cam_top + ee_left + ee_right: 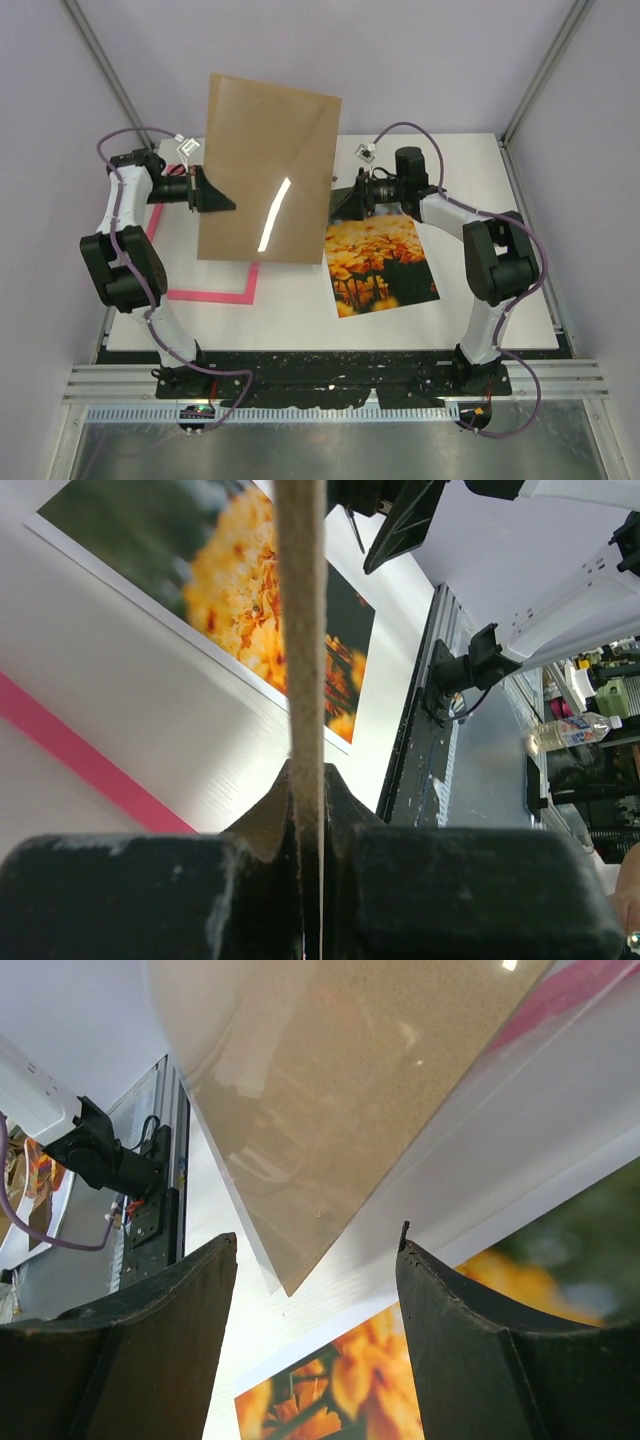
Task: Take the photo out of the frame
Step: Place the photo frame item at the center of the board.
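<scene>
Clamping brown board (268, 170): left claw (222, 198) | right claw (338, 203): spread | photo (382, 262): on table (300, 315)

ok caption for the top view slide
Left end effector holds the brown backing board aloft; the photo lies flat beside the open right end effector

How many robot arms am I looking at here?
2. The left arm, on the left, holds up the brown board; the right arm is on the right, by the photo.

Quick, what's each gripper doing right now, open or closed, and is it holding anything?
Left gripper: jaws closed on the edge of the brown board.
Right gripper: jaws open, holding nothing.
</scene>
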